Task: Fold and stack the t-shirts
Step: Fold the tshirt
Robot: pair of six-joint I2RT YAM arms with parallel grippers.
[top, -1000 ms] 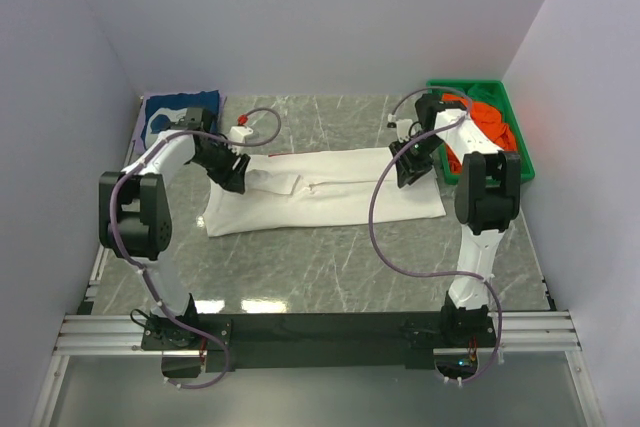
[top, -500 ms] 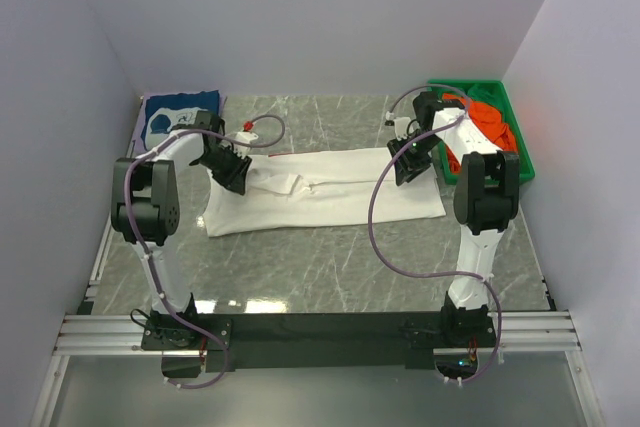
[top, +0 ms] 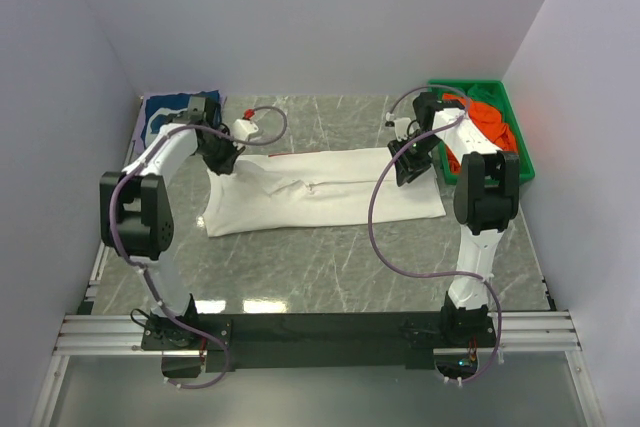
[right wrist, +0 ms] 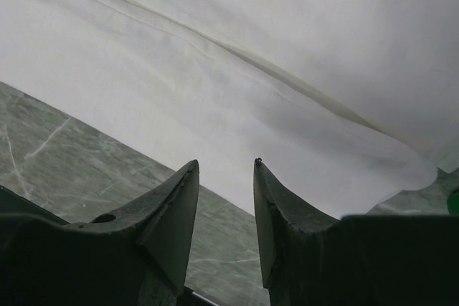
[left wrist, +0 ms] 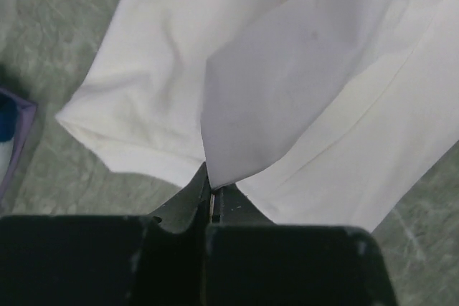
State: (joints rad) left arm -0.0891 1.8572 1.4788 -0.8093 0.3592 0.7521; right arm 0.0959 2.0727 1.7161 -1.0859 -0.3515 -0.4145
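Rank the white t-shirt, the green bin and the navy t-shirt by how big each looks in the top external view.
1. white t-shirt: spread out flat, clearly the largest.
2. green bin.
3. navy t-shirt: looks smallest, but the left arm hides part of it, so its full extent is unsure.

Two white-and-black arms with dark wedge-fingered hands

The left arm [top: 168,154] and right arm [top: 456,133] share one build: smooth white link shells between bulky matte black joint housings [top: 134,213], each rising from a black base [top: 172,333] bolted to a silver slotted rail [top: 100,335]. A thin purple-grey cable [top: 376,219] runs in loose loops along each arm from base to wrist, and the left one carries a small white fitting with a red tip [top: 246,123]. The left hand [left wrist: 211,202] and right hand [right wrist: 226,166] are black, and their fingers [right wrist: 176,206] are tapered wedges with a dull, scuffed surface and sharp upper corners.
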